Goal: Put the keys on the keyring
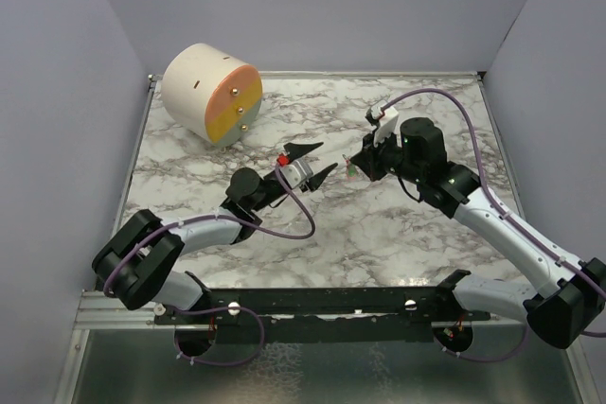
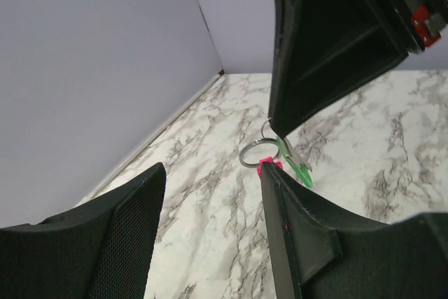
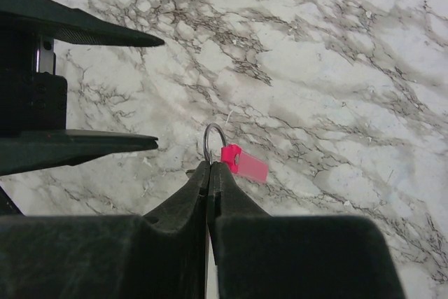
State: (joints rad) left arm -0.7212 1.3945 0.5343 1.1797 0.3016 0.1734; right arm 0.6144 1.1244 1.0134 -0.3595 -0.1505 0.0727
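Right wrist view: the right gripper [image 3: 208, 170] has its jaws pressed together with no gap between them, and the keyring [image 3: 213, 141] sticks out from their tips as a small metal loop, so the ring is pinched there. The pink-red key [image 3: 246, 164] lies against the ring's side, one end touching the loop. Whether it is threaded on cannot be told.

In the left wrist view, the green key [image 2: 294, 160] hangs slanting from the same fingertips, just beside the ring and overlapping its edge. The pink-red key shows only as a small bit at the ring's lower edge.

The left gripper [image 2: 213, 169] faces the ring with its jaws spread wide and nothing between them. One of its fingers [image 2: 297, 229] ends right at the ring, at the pink-red piece, and the other stands well apart from it.

In the top view, both grippers meet nose to nose at the ring above the marble table [image 1: 398, 243]. A cream-and-orange cylinder [image 1: 213, 92] lies on its side well apart from the ring, toward the far left corner.
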